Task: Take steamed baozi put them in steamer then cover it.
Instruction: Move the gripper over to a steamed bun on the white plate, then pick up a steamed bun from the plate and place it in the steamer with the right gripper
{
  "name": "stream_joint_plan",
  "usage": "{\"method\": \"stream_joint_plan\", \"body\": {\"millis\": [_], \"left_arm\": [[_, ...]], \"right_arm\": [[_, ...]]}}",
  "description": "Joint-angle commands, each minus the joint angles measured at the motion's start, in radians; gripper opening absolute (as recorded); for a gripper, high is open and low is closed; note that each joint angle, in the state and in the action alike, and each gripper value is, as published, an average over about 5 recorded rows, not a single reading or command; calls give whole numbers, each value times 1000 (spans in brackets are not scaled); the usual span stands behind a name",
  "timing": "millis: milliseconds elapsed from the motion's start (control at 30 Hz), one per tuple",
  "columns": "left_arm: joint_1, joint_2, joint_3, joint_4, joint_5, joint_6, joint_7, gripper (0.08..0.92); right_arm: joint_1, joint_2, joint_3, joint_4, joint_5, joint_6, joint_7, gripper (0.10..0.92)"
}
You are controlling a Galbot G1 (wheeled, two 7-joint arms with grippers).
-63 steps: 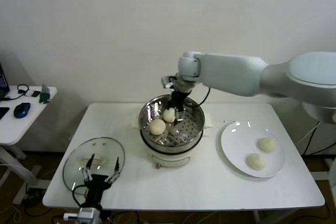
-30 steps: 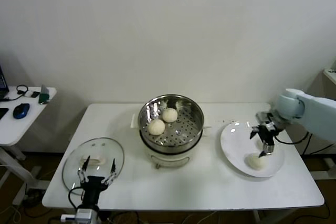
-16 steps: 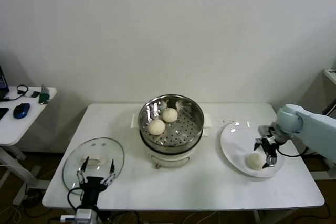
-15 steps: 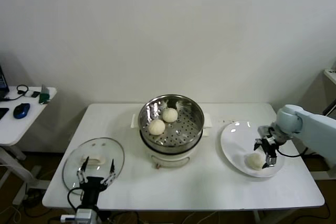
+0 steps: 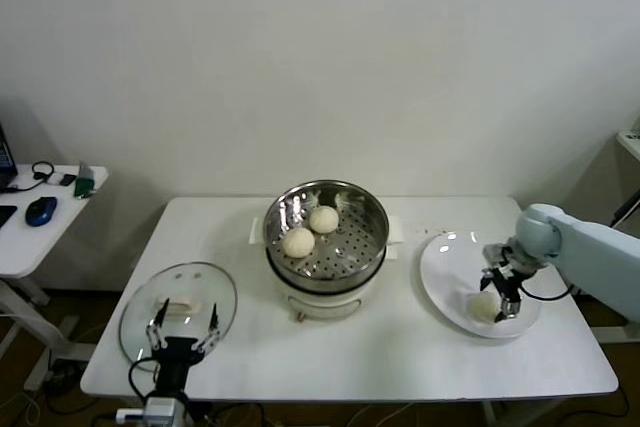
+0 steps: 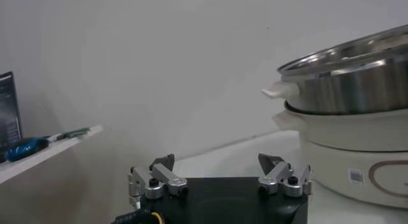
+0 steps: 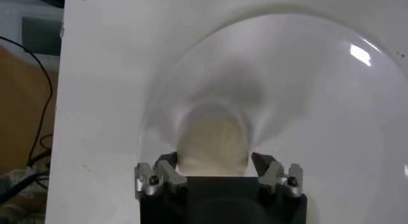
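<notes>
White plate point(image 5: 450, 272) with one baozi point(image 5: 484, 306) about to be pinched by right gripper point(image 5: 496, 304) – two more in steamer point(image 5: 360, 247) – left gripper point(image 5: 183, 335) parked spread over glass lid point(image 5: 145, 302).

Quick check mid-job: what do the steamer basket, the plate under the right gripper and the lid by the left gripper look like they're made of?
Steamer: polished metal, probably stainless steel, with mirror-like walls and a perforated floor; its base looks like white plastic.
Plate: glossy white, likely ceramic or melamine; a bright highlight sits on its rim.
Lid: clear glass, seemingly, since the table shows through; its handle is white.
</notes>
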Motion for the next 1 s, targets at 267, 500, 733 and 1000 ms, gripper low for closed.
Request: {"method": "stream_joint_plan", "body": {"millis": [267,500,733,1000], "left_arm": [[2,-1,0,-2,1,-1,-1,823],[2,-1,2,-1,1,-2,-1,823],[8,-1,5,-11,6,-3,-3,823],[12,0,9,-9,14,-2,-4,823]], "right_arm": [[-9,18,11,-17,-13,13,-11,664],[201,18,-89,34,-8,160,-56,653],[518,127,-256,38,-42,382,-132,657],[715,269,-326,71,9,542,-140,662]]}}
